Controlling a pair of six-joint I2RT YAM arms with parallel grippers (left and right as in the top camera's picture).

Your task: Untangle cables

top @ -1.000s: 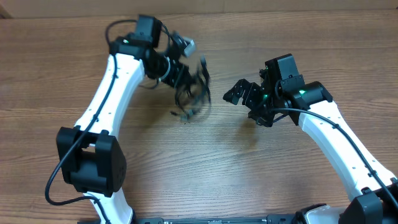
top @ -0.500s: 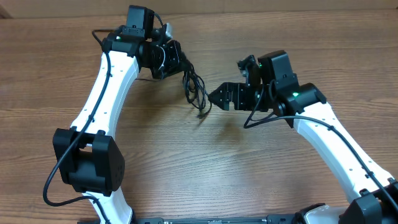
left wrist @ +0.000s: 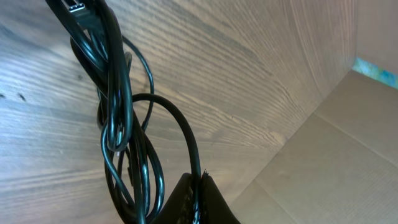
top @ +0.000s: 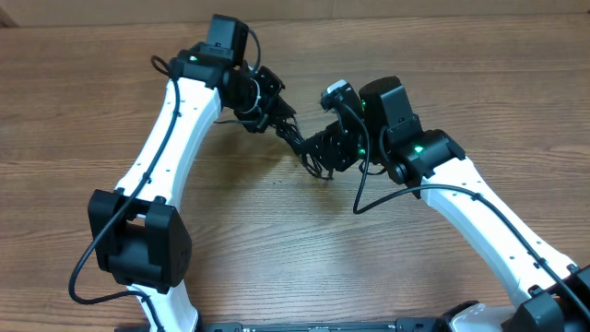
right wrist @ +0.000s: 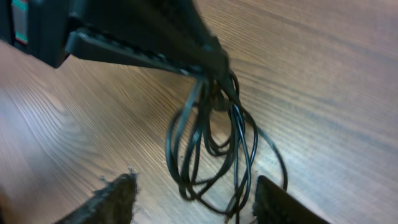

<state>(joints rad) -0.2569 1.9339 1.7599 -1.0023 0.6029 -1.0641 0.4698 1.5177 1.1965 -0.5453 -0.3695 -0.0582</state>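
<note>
You have two robot arms at one wooden table (top: 479, 65): one left arm (top: 175, 120) and one right arm (top: 489, 207). Each carries one gripper, making two: the left gripper (top: 284, 123) and the right gripper (right wrist: 200, 191). There is one bundle of black cables (left wrist: 117, 93); its overlapping loops cannot be counted singly. One cardboard panel (left wrist: 323, 162) shows.

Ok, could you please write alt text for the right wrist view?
A bundle of looped black cables hangs from the shut left fingers, over a wooden table. The right fingers, blurred at the bottom edge, stand open on either side of the bundle.
</note>
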